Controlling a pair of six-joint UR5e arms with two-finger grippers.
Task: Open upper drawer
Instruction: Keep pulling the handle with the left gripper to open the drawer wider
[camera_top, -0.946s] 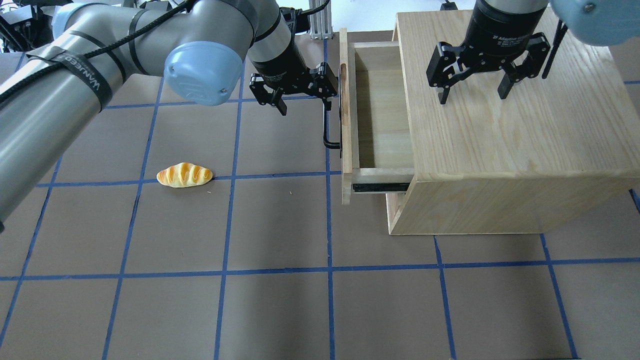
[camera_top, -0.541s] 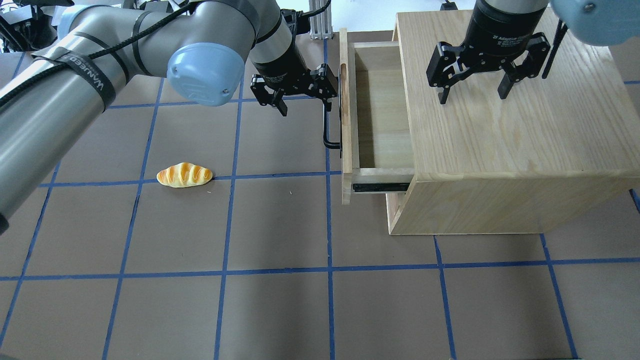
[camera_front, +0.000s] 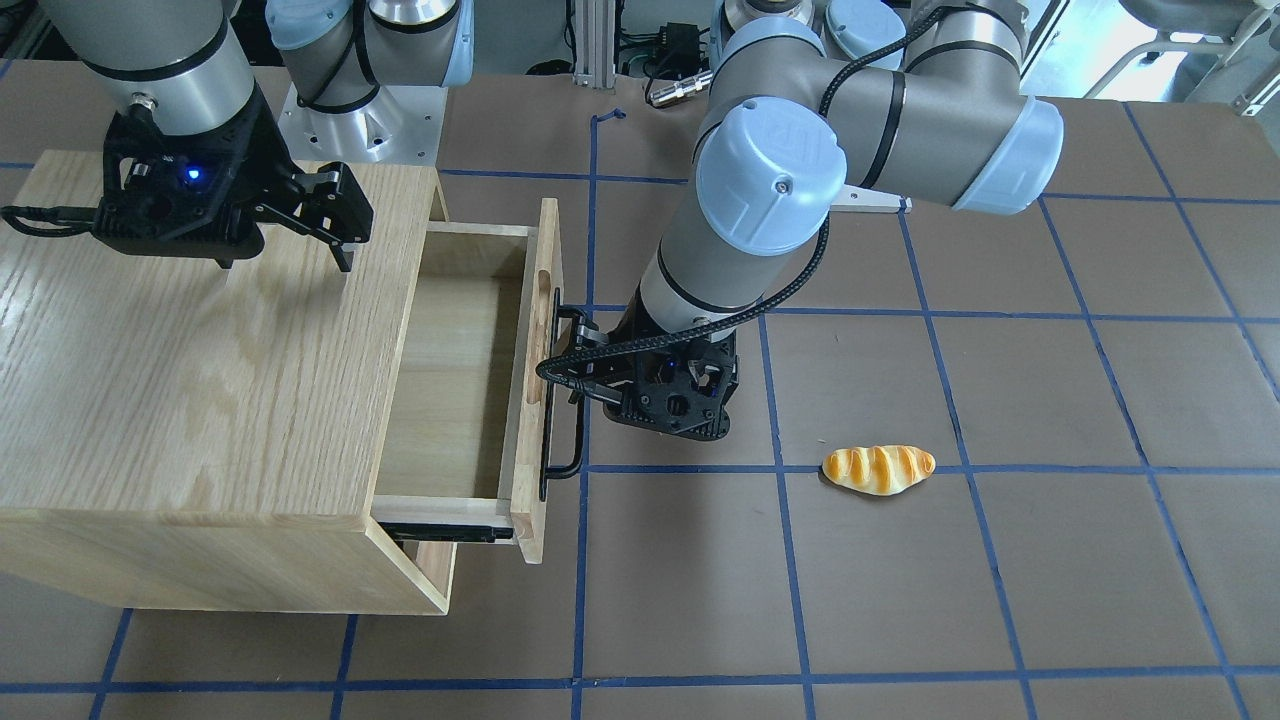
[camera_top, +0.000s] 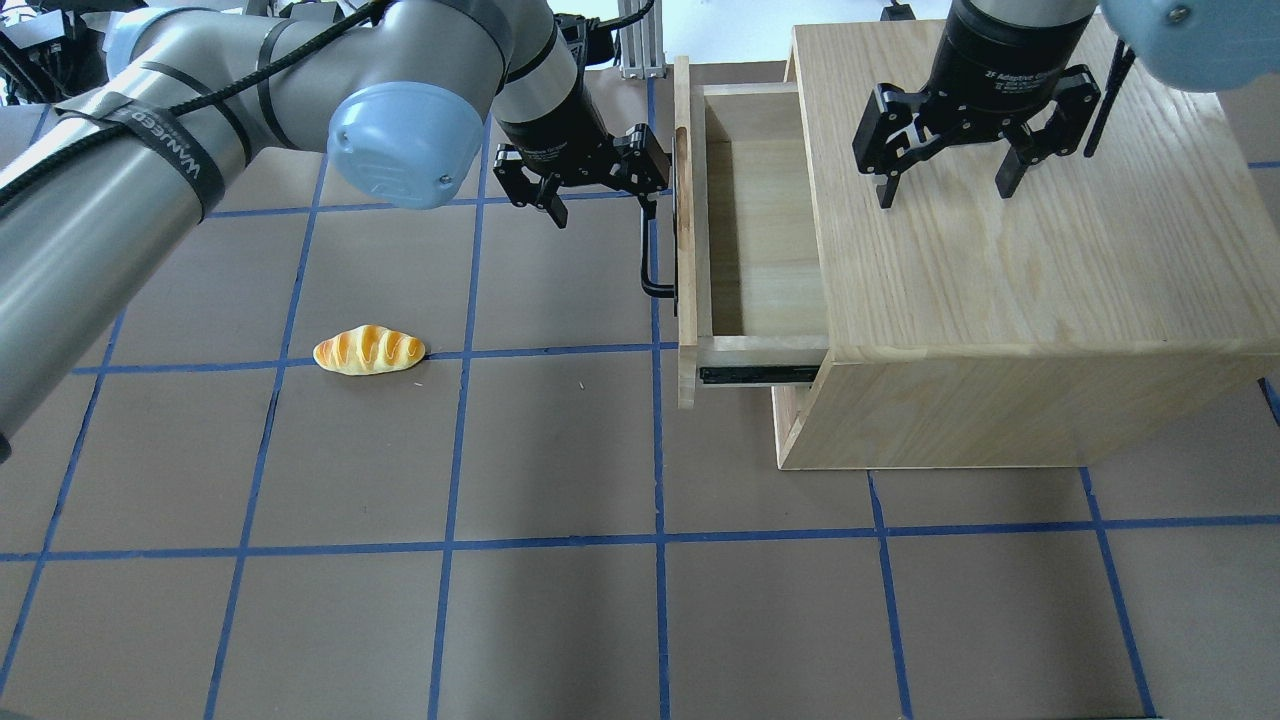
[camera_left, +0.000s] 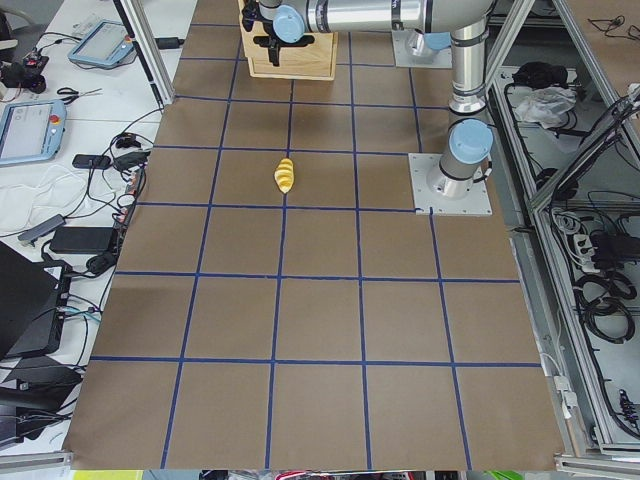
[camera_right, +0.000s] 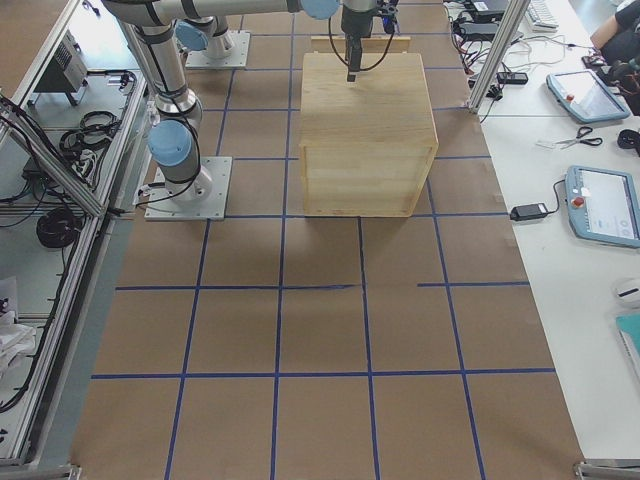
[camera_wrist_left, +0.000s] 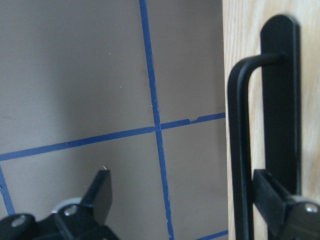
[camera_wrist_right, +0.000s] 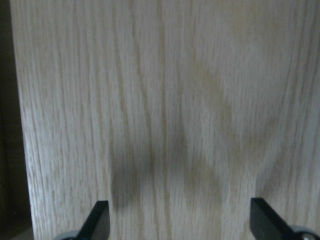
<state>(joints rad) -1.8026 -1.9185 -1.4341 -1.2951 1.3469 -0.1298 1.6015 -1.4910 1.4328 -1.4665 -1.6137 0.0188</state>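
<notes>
The upper drawer (camera_top: 760, 230) stands partly pulled out of the light-oak cabinet (camera_top: 1000, 300), and its inside looks empty. Its wood front (camera_front: 535, 380) carries a long black bar handle (camera_top: 650, 255) that also shows in the left wrist view (camera_wrist_left: 237, 150). My left gripper (camera_top: 600, 200) is open beside the drawer front. Its one finger (camera_wrist_left: 275, 200) sits between the bar and the wood, and the other finger (camera_wrist_left: 100, 187) hangs over the table. My right gripper (camera_top: 947, 190) is open and empty, its fingertips (camera_wrist_right: 102, 212) close to the cabinet top. I cannot tell whether they touch it.
A yellow bread roll (camera_top: 368, 350) lies on the brown mat with blue grid lines, left of the drawer; it also shows in the front-facing view (camera_front: 878, 470). The cabinet's lower front sits under the drawer, mostly hidden. The left arm's elbow (camera_top: 405, 140) hangs over the mat.
The drawer front and its handle have moved a little further out from the cabinet. My left gripper has moved with them. The right gripper has not moved.
</notes>
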